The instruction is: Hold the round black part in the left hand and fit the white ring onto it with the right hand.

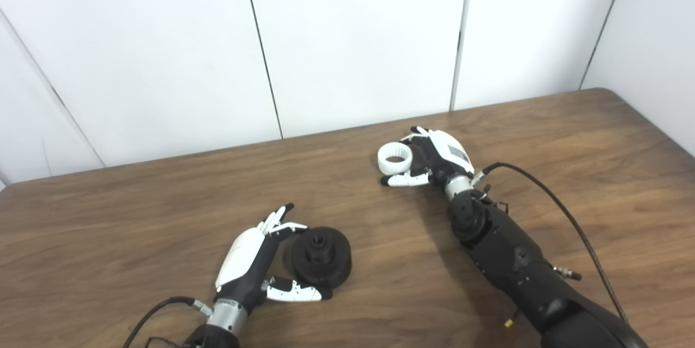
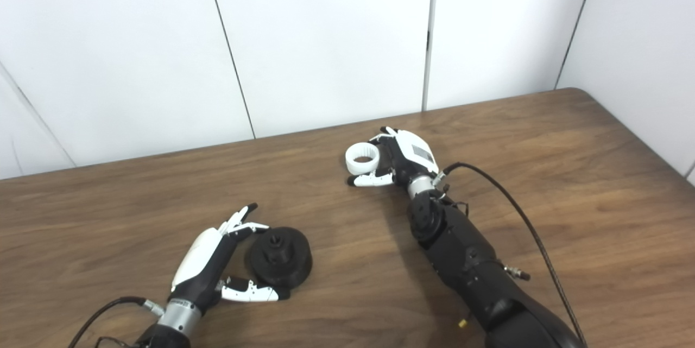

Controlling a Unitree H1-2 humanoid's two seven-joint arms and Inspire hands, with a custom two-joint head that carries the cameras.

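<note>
Brown wood grain runs across the desk [image 1: 136,217] in front of us, with white wall panels [image 1: 353,38] behind it. Our left hand [image 1: 255,261] lies low near the front edge, its fingers [image 1: 279,217] spread apart and its thumb [image 1: 296,292] stretched out along the desk. Between the fingers and the thumb sits the round black part [image 1: 321,257], resting flat on the desk with its raised hub facing up. The thumb runs just beside the part's near edge, but we cannot tell whether anything actually presses on it; the hand looks wide but is already closed around it.

Further back and well apart, our right hand [image 1: 434,158] rests near the middle of the desk. The white ring [image 1: 395,158] lies on the desk just to its left, with the curled fingers behind it and the thumb [image 1: 404,179] in front. We cannot tell whether they grip it. A black cable [image 1: 570,217] loops from the wrist across the desk.
</note>
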